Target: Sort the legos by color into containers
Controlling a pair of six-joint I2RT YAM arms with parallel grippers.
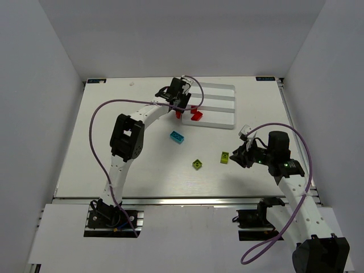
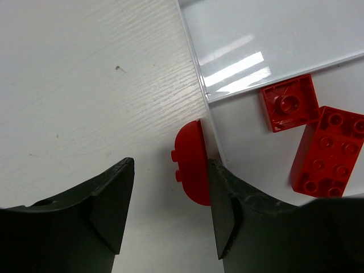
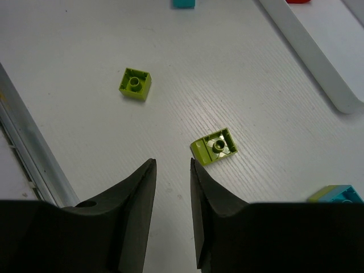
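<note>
A white surface carries one white tray (image 1: 224, 91) near its far edge, right of centre, divided into three long compartments. There are more than six small bricks in all: three red, the others yellow-green or cyan.

Two red bricks, one square (image 2: 289, 102) and one longer (image 2: 327, 151), lie close together in the tray's nearest compartment, at its left end. The third, a rounded red brick (image 2: 193, 162), lies on the surface just outside the tray, against its left wall.

The left end effector (image 2: 169, 165) has its jaws parted wide and grips nothing. The rounded red brick sits between the fingertips, close to one finger; whether they touch cannot be told.

One cyan brick (image 1: 177, 137) lies near the middle of the surface. Two yellow-green bricks, one (image 3: 135, 83) and the other (image 3: 215, 145), lie apart toward the near edge.

The right end effector (image 3: 173, 165), toward the right edge, has its jaws only narrowly parted and holds nothing. The nearer yellow-green brick lies just beside it.
</note>
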